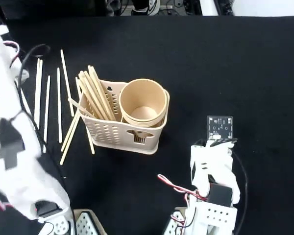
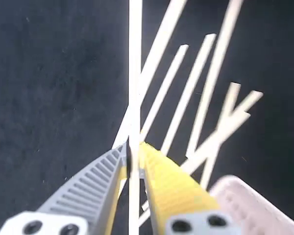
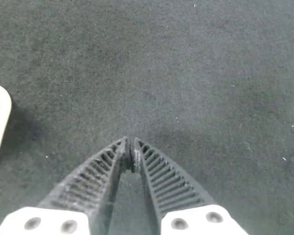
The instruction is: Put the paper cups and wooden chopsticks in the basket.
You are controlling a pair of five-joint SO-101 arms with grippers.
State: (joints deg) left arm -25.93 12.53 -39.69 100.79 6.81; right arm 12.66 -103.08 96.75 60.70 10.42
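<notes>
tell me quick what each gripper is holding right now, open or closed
Left gripper: closed on a wooden chopstick.
Right gripper: closed, holding nothing.

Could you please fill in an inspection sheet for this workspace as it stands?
Surface: table covered in black cloth, bare on the right arm's side.
Job's things: basket holds stacked cups and a bundle of chopsticks; loose chopsticks lie beside it, and some lean on it.
Clutter: nothing seen.
Grippers: left gripper shut on a chopstick; right gripper shut, empty, over bare cloth.
Cables: red and white wires at the right arm; black cable at the far corner.
Surroundings: equipment past the far edge, unclear.
</notes>
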